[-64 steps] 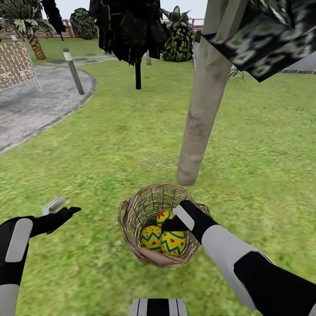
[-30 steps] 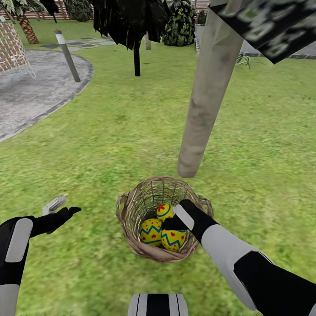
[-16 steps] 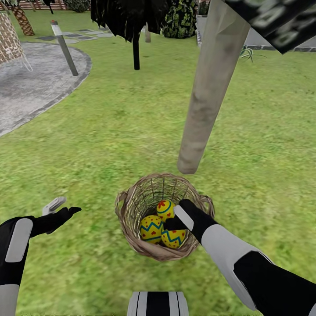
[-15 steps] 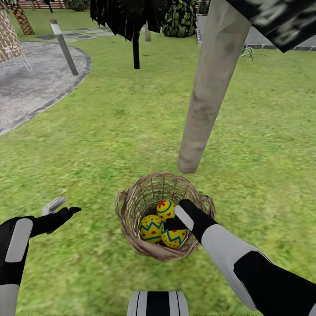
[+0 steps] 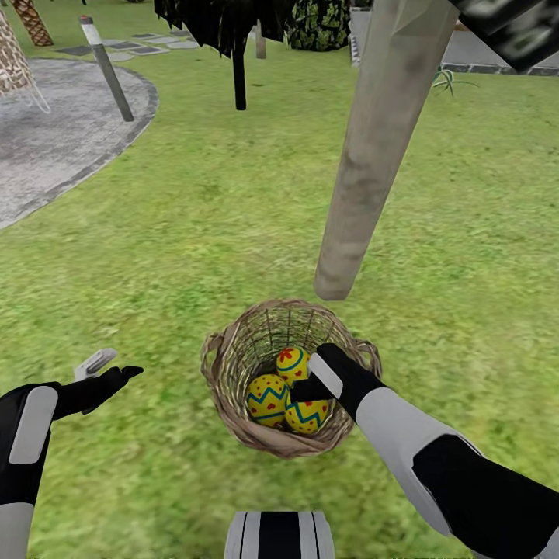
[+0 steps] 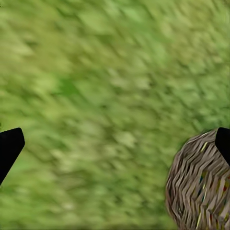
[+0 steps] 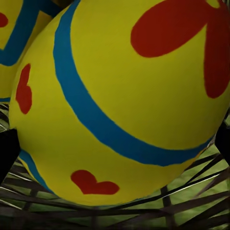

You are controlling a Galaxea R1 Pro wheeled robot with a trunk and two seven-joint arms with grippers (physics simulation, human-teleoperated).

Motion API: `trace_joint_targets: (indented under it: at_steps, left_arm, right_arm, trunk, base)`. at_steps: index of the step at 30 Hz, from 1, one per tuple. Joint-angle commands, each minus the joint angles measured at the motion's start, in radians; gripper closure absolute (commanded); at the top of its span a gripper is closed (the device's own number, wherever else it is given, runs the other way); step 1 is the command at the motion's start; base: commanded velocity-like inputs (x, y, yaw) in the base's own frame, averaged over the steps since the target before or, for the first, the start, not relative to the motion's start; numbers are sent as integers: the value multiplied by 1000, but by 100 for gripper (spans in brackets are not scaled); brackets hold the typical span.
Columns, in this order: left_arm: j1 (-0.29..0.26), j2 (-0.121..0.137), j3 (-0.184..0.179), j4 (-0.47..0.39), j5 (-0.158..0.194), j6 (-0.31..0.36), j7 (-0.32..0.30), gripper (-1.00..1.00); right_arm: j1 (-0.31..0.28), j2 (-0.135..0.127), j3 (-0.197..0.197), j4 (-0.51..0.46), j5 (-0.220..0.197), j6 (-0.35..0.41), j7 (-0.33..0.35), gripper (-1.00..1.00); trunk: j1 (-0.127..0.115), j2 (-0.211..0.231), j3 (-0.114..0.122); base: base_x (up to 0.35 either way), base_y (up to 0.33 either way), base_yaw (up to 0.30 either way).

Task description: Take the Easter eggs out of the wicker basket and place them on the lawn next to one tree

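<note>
With the head camera tilting lower than a moment ago, the right claw (image 5: 304,386), spread around one egg, is staying inside the wicker basket (image 5: 233,404) holding all three Easter eggs (image 5: 268,400) beside the tree (image 5: 365,171), while the left claw (image 5: 109,371) is idling open.

Head view looks down on wicker basket (image 5: 289,378); left wrist sees it beside, right wrist inside.

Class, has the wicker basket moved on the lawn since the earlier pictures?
No. The wicker basket stays just below the tree trunk base, as before; the whole view shifted, so the camera moved.
</note>
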Motion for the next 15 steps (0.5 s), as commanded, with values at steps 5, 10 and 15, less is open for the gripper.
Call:
trace_joint_targets:
  at_steps: [5,10,15]
  left_arm:
    - [-1,0,0,-2,12,5,9,-100]
    - [-1,0,2,-3,12,6,9,-100]
    - [-1,0,2,-8,12,7,9,-100]
  right_arm:
    - [40,0,0,-3,-63,-84,11,100]
    - [40,0,0,-3,-63,-84,11,100]
    - [40,0,0,-3,-63,-84,12,100]
  trunk:
    - [0,0,-1]
    - [0,0,-1]
    - [0,0,3]
  base:
    - [0,0,0]
    - [0,0,0]
    - [0,0,0]
